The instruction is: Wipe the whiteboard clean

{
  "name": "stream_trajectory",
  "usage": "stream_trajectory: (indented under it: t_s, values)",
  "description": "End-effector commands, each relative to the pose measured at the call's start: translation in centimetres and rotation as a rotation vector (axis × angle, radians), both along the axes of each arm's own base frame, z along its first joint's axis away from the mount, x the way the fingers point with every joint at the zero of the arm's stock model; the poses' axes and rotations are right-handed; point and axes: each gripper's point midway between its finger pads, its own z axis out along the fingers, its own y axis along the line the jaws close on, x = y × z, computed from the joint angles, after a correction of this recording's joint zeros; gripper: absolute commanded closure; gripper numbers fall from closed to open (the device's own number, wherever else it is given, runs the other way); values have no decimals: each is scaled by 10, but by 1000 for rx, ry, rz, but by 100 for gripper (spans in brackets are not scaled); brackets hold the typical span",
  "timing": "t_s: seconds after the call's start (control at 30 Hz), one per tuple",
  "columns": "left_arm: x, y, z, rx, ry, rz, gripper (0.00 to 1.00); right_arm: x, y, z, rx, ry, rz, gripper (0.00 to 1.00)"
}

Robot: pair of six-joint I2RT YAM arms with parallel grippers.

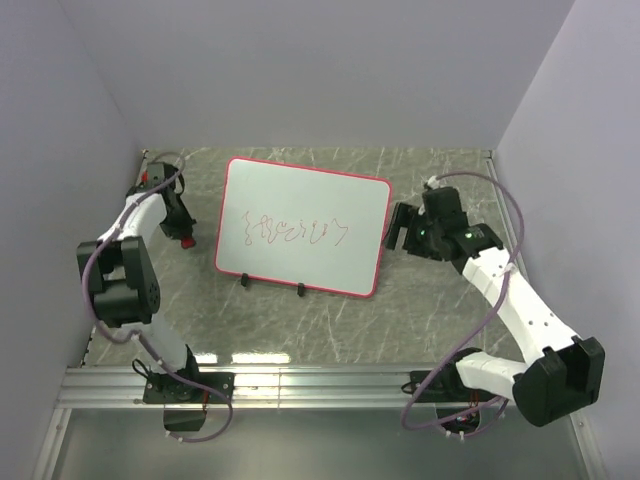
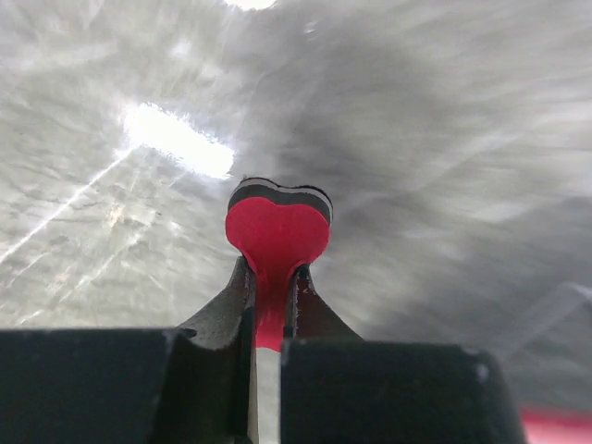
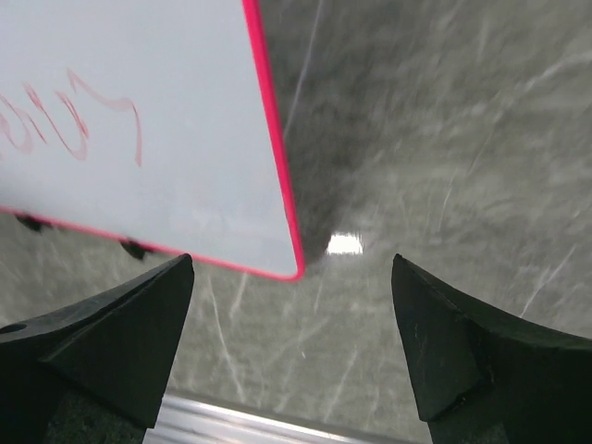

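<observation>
**Eraser gripped: carry it to the writing**

From above, the board (image 1: 305, 225) lies mid-tabletop (image 1: 430, 310), with red scribbles (image 1: 297, 232) across its middle. Our left claw (image 1: 178, 222) sits near the left edge, apart from the board. Our right claw (image 1: 398, 232) waits just beside the board's right edge.

Left wrist: the jaws are pinched on the red eraser (image 2: 277, 231), dark pad at its far end. We should lift it, then press it flat.

Right wrist: jaws wide, nothing held. We judge it should steady that edge.
</observation>
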Motion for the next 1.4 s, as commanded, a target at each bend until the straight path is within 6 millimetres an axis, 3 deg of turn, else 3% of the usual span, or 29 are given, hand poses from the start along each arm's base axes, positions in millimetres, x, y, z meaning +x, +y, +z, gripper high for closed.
stream_trajectory:
  t_s: [0.0, 0.03, 0.07, 0.1, 0.17, 0.2, 0.23, 0.3, 0.33, 0.37, 0.43, 0.5, 0.73, 1.0, 1.1, 1.13, 1.23, 1.37]
  values:
    - [35, -38, 108, -22, -285, -44, 100, 38, -7, 46, 78, -131, -52, 6]
    - [39, -48, 139, -14, -362, -62, 100, 46, -5, 43, 94, -117, -46, 6]
    - [41, -75, 153, -28, -404, -113, 100, 55, -9, 50, 117, -128, -60, 7]
    - [40, -86, 176, -30, -464, -121, 100, 60, -4, 48, 153, -106, -41, 7]
    - [38, -112, 193, -64, -521, -131, 100, 75, -8, 58, 218, -121, -62, 7]
    - [34, -122, 202, -111, -549, -118, 100, 78, 0, 57, 275, -102, -30, 7]
    - [30, -141, 206, -143, -564, -146, 100, 88, 3, 64, 330, -135, -11, 7]
    - [26, -164, 205, -205, -582, -169, 100, 96, 5, 61, 441, -131, 8, 8]
    - [20, -187, 203, -225, -577, -217, 100, 102, 18, 74, 536, -185, 99, 12]
    - [18, -199, 201, -239, -573, -242, 100, 100, 19, 62, 586, -161, 89, 12]
    - [15, -220, 189, -241, -539, -275, 100, 108, 16, 64, 617, -218, 95, 12]
    - [10, -255, 183, -264, -513, -339, 100, 104, 14, 49, 626, -200, 83, 12]
    - [-9, -360, 186, -320, -501, -512, 100, 106, 21, 36, 689, -278, 159, 15]
    - [-9, -428, 195, -372, -510, -589, 100, 109, 26, 15, 756, -252, 152, 23]
    - [-16, -446, 189, -374, -498, -622, 100, 111, 28, 15, 779, -254, 155, 40]
    - [-21, -451, 186, -374, -489, -635, 100, 111, 30, 15, 785, -251, 162, 53]
    - [-28, -456, 171, -352, -471, -635, 100, 109, 34, 10, 791, -216, 177, 69]
    - [-37, -456, 152, -319, -469, -616, 100, 105, 35, 7, 768, -208, 180, 79]
